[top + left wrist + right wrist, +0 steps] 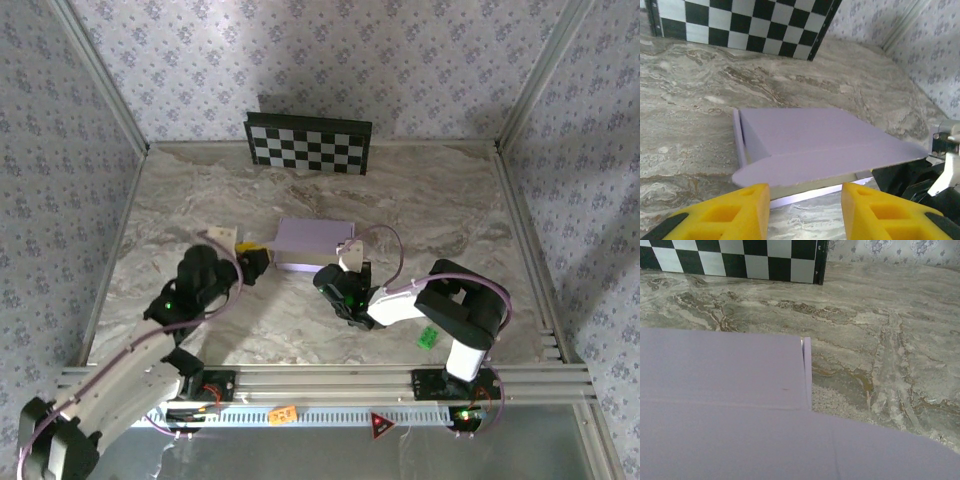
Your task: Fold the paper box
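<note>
The paper box (312,238), flat and pale lavender, lies mid-table. In the left wrist view its front flap (830,162) hangs raised off the marble, with the cream underside showing beneath. My left gripper (805,195) is open just short of that flap, with bare table between its yellow fingers (740,210). Seen from above, it sits at the box's left near corner (252,260). My right gripper (347,262) is at the box's right near corner. In the right wrist view the lavender flap (790,445) hides its fingers, which appear shut on the flap's edge.
A black-and-white checkerboard panel (308,144) leans on the back wall. A small green piece (428,338) lies near the right arm's base. Patterned walls enclose the table on three sides. An aluminium rail (320,380) runs along the front.
</note>
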Robot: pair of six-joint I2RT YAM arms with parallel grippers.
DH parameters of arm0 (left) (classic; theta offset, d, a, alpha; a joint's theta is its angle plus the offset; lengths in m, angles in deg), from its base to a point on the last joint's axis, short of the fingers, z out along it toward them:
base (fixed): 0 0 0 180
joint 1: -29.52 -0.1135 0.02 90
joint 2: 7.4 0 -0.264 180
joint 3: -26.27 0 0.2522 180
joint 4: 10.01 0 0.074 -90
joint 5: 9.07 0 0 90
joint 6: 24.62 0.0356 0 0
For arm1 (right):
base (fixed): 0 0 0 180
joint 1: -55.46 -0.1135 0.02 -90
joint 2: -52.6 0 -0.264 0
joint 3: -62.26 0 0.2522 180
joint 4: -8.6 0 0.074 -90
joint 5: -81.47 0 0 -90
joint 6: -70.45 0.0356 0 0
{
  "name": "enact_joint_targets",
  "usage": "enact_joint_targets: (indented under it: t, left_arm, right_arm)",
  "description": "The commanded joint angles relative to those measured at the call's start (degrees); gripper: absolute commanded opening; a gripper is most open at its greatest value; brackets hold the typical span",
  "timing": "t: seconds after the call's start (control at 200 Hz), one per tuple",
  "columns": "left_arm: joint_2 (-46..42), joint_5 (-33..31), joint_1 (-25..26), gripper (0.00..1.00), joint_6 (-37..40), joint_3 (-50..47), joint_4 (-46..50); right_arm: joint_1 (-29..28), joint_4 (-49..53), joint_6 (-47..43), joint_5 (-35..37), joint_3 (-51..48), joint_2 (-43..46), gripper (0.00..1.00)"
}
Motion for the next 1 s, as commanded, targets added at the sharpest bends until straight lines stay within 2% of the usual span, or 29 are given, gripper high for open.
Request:
enact_joint_targets:
  t: [0.0, 0.17, 0.42, 0.625, 0.735, 0.86, 0.994]
  left_arm:
    - [7.56, 6.78, -0.72, 0.4, 3.94, 9.74, 7.83]
    - [20.57, 13.84, -1.4, 0.38, 5.84, 19.63, 11.14]
    - [33.26, 20.05, -2.82, 0.34, 6.55, 27.02, 13.62]
    - [34.86, 20.57, -3.65, 0.34, 5.69, 26.58, 12.77]
    - [34.28, 20.37, -3.89, 0.34, 5.39, 25.5, 12.92]
    - [33.09, 19.84, -4.67, 0.34, 4.66, 24.33, 13.65]
    - [32.42, 19.85, -5.81, 0.34, 4.26, 24.28, 15.14]
  right_arm:
    - [-0.21, 5.03, 1.8, -1.43, 1.01, -1.09, 0.14]
    - [-0.23, 8.4, 3.65, -2.37, -0.08, 1.92, 0.33]
    - [-1.94, 20.85, 10.02, -1.2, -1.68, 10.66, 0.41]
    - [-3.42, 32.92, 12.32, -0.75, -1.4, 19.81, 0.44]
    - [-3.19, 39.47, 11.82, -2.85, 0.81, 24.8, 0.43]
    - [-1.75, 41.88, 6.9, -7.63, 4.38, 28.7, 0.43]
    - [1.81, 44.23, 3.39, -15.54, 9.41, 28.9, 0.43]
